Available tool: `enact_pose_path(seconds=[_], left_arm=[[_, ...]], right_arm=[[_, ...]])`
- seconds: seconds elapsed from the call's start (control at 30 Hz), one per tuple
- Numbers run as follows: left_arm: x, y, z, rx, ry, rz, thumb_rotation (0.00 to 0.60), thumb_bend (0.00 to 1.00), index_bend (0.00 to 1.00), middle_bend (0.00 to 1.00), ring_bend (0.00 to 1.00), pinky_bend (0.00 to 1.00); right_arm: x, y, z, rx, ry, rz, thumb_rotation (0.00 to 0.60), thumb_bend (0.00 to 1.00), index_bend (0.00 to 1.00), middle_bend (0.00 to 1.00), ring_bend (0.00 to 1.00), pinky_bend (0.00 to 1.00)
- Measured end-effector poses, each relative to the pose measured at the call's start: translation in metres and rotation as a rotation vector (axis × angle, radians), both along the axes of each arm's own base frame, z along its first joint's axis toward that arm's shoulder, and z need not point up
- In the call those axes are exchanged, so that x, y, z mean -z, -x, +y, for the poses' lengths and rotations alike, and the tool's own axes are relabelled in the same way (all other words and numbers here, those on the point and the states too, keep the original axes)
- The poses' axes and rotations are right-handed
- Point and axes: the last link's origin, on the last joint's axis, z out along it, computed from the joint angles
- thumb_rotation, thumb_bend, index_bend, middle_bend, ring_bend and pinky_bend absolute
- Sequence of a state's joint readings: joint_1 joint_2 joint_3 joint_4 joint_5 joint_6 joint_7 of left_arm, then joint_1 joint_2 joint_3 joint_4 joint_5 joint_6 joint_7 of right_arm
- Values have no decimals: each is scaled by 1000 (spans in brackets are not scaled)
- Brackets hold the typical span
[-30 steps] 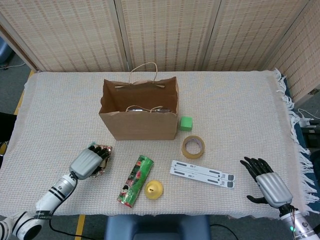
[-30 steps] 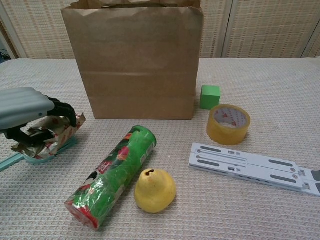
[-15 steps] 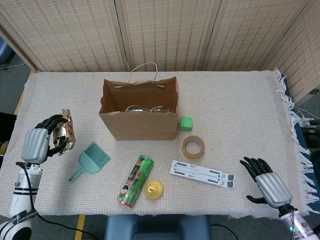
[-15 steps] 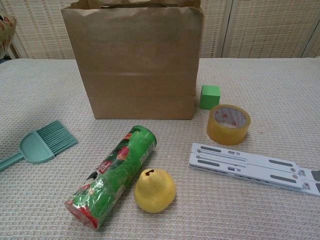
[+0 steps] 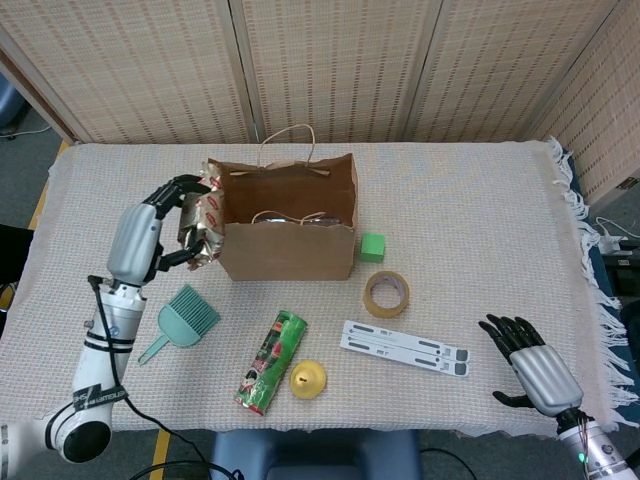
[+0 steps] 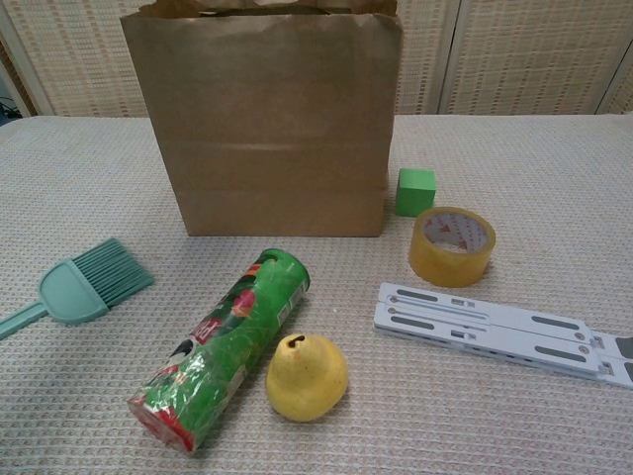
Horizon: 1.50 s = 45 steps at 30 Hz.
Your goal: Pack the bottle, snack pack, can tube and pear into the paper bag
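Observation:
My left hand [image 5: 150, 235] holds the shiny crinkled snack pack [image 5: 205, 220] raised beside the left edge of the brown paper bag [image 5: 285, 225]. The bag stands open; something pale lies inside it, too dim to name. A green can tube [image 5: 271, 362] lies on its side in front of the bag, and a yellow pear [image 5: 308, 379] rests just right of it. The chest view shows the can tube [image 6: 225, 346], the pear [image 6: 307, 376] and the bag [image 6: 267, 124], but neither hand. At the table's near right corner my right hand [image 5: 530, 365] hovers with fingers apart, holding nothing.
A teal brush [image 5: 182, 323] lies left of the can tube. A green cube [image 5: 372, 247], a tape roll [image 5: 386, 294] and a flat white stand [image 5: 404, 347] sit right of the bag. A fringed cloth [image 5: 480, 220] covers the table.
My left hand has lifted the snack pack off the table, swung out to the far left, then come right and up to the bag's left edge. The right hand has not moved.

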<state>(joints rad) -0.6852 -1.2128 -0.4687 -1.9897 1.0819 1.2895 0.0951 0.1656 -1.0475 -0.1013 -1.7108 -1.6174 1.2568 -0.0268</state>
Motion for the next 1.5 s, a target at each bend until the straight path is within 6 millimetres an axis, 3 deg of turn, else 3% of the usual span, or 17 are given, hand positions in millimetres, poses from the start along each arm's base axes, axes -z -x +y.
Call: enact_pose_path(seconds=[0.17,0.37,0.77,0.83,0.93,1.1,1.27,1.5], left_arm=[[22,-31,24,29,2,57,600,656,696,697,657,775],[45,-55,51,30,6,126,600,653,694,695,657,774],[87,-72,66,48,25,196,600,616,661,663,626,751],[91,-74,66,53,35,212,600,568,609,609,570,705],[96,-75,66,57,45,249,600,477,481,452,413,577],[100,-75,67,47,59,290,600,403,182,118,90,313],[98,-78,65,49,43,286,600,392,66,21,5,229],[94,-77,61,51,37,263,600,390,43,10,2,228]], right_arm=[[-2,1,0,5,-3,-2,600,25,0,0,0,0],[-3,2,0,18,-5,-7,600,25,0,0,0,0],[-3,2,0,29,-15,-6,600,26,0,0,0,0],[-3,2,0,29,-14,-8,600,26,0,0,0,0],[-3,2,0,29,-15,-8,600,25,0,0,0,0],[-4,2,0,29,-15,-8,600,26,0,0,0,0],[-4,2,0,28,-15,-6,600,26,0,0,0,0],[-4,2,-1,27,-15,-6,600,26,0,0,0,0]])
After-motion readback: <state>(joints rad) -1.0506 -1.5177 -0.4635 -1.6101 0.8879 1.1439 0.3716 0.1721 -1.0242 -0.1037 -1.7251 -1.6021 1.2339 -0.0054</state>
